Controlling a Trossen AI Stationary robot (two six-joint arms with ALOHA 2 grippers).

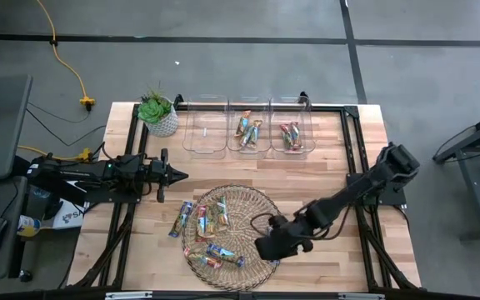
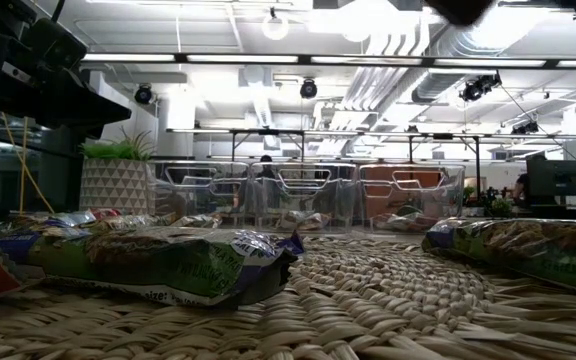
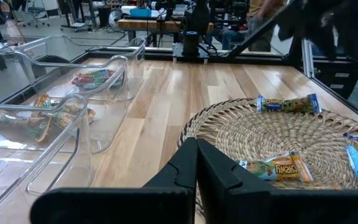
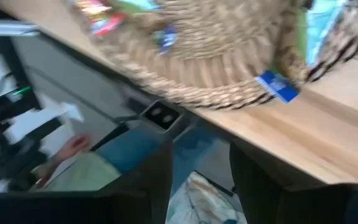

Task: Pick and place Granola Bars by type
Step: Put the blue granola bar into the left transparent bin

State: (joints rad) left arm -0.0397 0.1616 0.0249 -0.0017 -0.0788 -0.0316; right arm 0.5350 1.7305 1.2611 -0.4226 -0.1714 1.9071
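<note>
The wooden table point(image 1: 323, 150) carries a round wicker mat point(image 1: 252, 204) at its near middle, and three clear bins point(image 1: 248, 125) in a row along the far edge, well beyond both arms. The right gripper point(image 1: 265, 247) hangs low over the mat's right-hand rim. Its wrist view shows something pale and crinkly between its two dark fingers point(image 4: 160, 168), which stand apart around it, but the blur does not let me tell whether that is a wrapper or whether it is truly clamped.

Most of the Granola Bars point(image 1: 211, 218) lie loose on the mat just to the left of that gripper: one blue bar point(image 1: 226, 253) is near it, another point(image 1: 181, 219) lies off the mat's left rim. More bars rest in the middle and right bins; the left bin holds no bars.

The left gripper point(image 1: 176, 175) waits over the table's left side, fingers pressed together on nothing, the mat just ahead of it.

A potted plant point(image 1: 158, 112) stands at the far left corner.
</note>
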